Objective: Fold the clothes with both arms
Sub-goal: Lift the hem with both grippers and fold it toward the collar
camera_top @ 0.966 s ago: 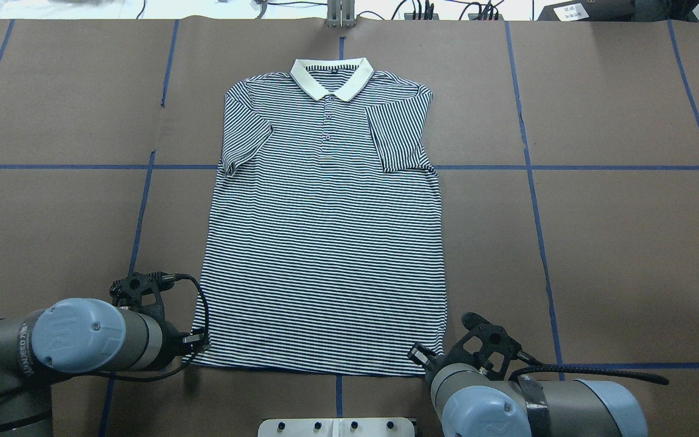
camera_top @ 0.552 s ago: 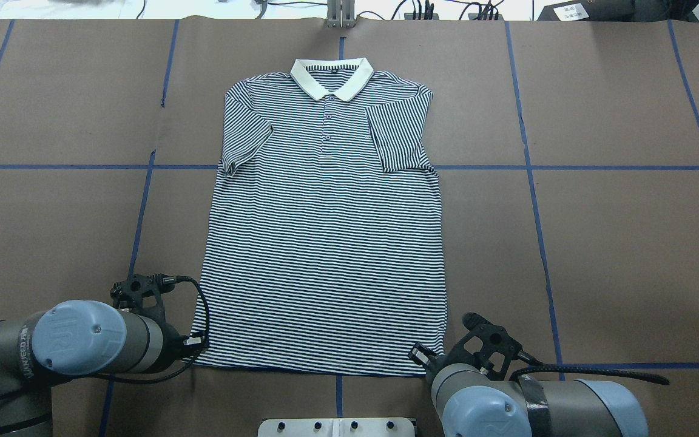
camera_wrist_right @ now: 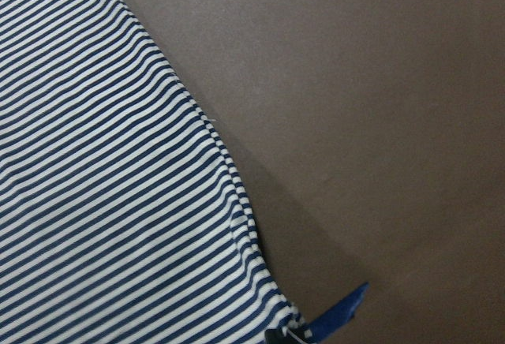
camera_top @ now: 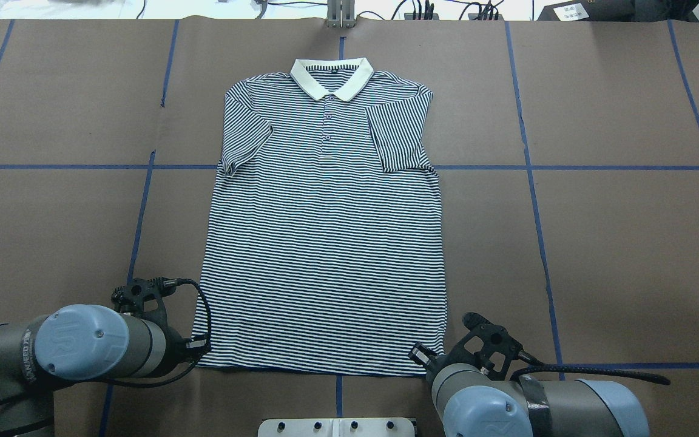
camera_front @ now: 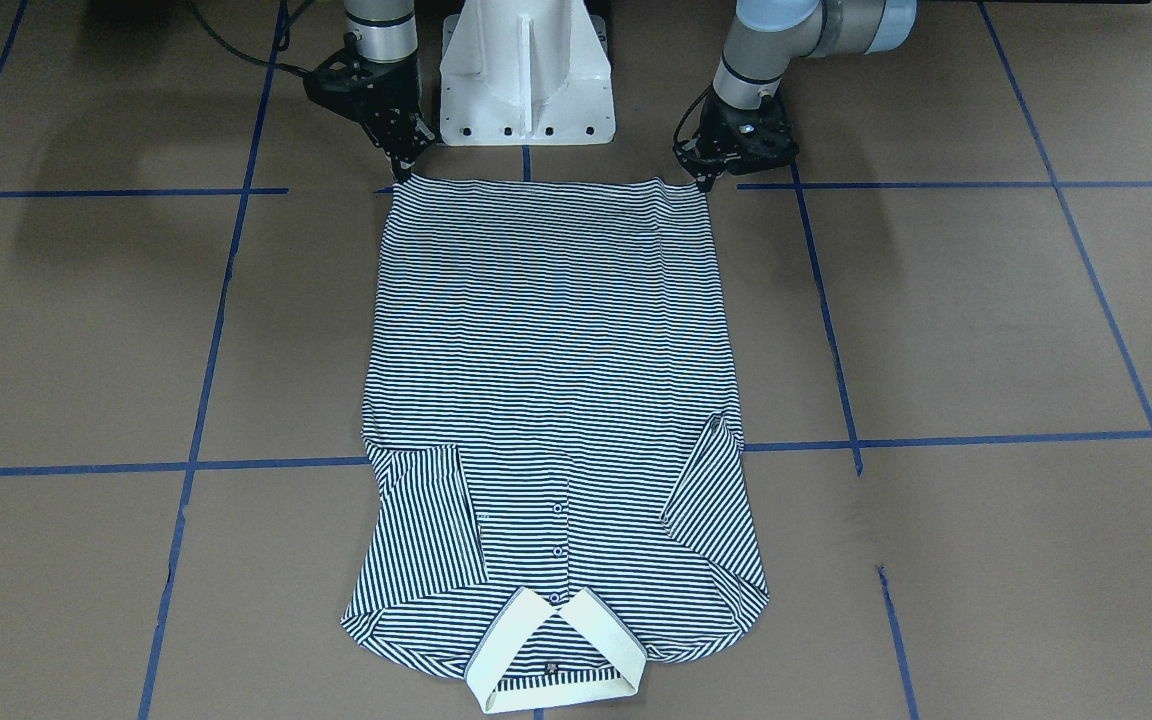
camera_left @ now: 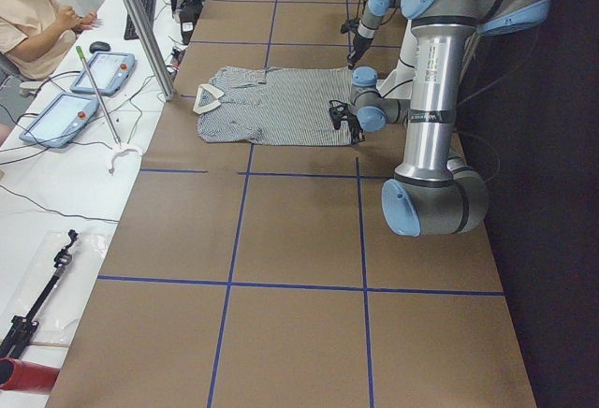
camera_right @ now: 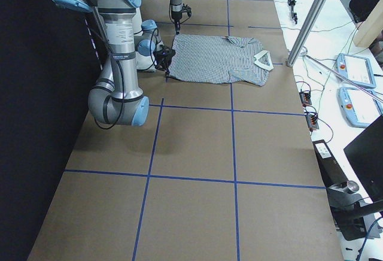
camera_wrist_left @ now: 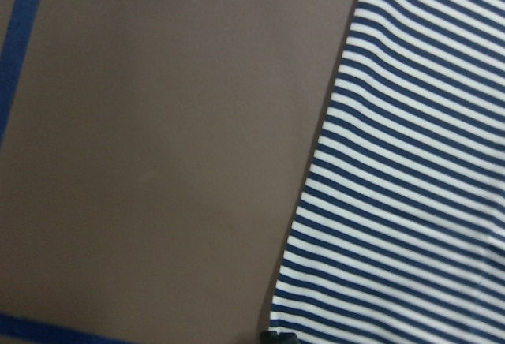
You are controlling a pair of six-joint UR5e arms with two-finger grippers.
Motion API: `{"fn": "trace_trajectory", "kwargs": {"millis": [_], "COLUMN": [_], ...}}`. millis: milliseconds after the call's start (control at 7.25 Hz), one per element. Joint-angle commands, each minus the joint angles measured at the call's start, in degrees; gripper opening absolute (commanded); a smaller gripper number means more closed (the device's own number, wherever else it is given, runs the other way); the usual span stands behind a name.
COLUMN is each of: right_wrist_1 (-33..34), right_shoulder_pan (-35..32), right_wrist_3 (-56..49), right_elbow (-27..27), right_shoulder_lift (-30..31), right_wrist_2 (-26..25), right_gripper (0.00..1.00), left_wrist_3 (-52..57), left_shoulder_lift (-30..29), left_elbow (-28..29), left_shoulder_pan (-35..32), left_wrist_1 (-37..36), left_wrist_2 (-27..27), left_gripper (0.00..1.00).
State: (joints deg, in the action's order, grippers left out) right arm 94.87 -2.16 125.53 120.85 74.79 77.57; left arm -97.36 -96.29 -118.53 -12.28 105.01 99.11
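A short-sleeved polo shirt w/ thin navy-and-white stripes (camera_top: 325, 243) lies flat, front up, in the middle of the brown paper-covered table marked w/ blue tape lines (camera_top: 598, 243). Its plain cream-white collar (camera_top: 358, 82) is at the far edge from the robot, and the straight hem is nr the white pedestal base (camera_front: 526, 70). Both short sleeves are folded inward onto the chest, either side of the small button placket (camera_top: 327, 126).

The grey jointed left arm w/ pale blue caps (camera_top: 82, 349) reaches down to the hem corner on its own side. The black left gripper (camera_front: 706, 178) has its fingers drawn together to a point right on that corner, pinching the fabric. The left wrist cam shows only a tiny black tip touching the striped corner.

The grey right arm (camera_top: 537, 406) mirrors it at the other hem corner. The black right gripper (camera_front: 399, 165) is likewise pressed together on the cloth, w/ small puckers in the stripes running toward the pinch in the right wrist view. The hem btwn the two grippers runs approx. straight and rests on the table.

In the exterior left view a seated person (camera_left: 28, 24) is at a white side desk, w/ two blue-framed tablets (camera_left: 56, 118) beside the table.
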Motion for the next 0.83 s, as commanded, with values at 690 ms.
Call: {"fn": "trace_trajectory", "kwargs": {"millis": [690], "right_wrist_1": [-0.65], "right_shoulder_pan": [-7.54], "right_wrist_3": [-14.36], "right_elbow": [7.48], "right_shoulder_lift": [4.08], "right_wrist_2": [-3.66], "right_gripper": [0.00], "left_wrist_3": [5.51], "left_shoulder_lift": [-3.89], "left_elbow": [-8.13], "left_shoulder_pan": [-7.43], "left_wrist_1": [-4.11], "left_wrist_2": [-1.73], "left_gripper": [0.00]}}
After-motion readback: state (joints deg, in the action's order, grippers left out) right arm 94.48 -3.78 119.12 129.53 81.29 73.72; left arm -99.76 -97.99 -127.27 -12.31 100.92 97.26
